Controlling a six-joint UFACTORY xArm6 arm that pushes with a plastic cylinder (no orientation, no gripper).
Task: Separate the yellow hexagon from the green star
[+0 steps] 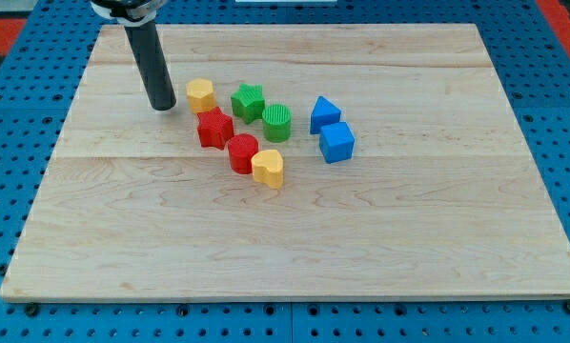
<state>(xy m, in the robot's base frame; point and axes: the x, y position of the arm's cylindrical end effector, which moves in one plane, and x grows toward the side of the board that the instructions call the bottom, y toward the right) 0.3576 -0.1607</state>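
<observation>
The yellow hexagon [201, 93] sits on the wooden board [295, 238], left of the green star [248, 100], with a narrow gap between them. My tip [163, 106] rests on the board just left of the yellow hexagon, a short gap away and not touching it. The rod rises from it toward the view's top left.
A red star [214, 128] lies just below the hexagon. A red cylinder [243, 152] and a yellow heart [268, 167] trail down to the right. A green cylinder [276, 122] sits right of the green star. A blue triangle [324, 113] and blue cube [337, 142] lie further right.
</observation>
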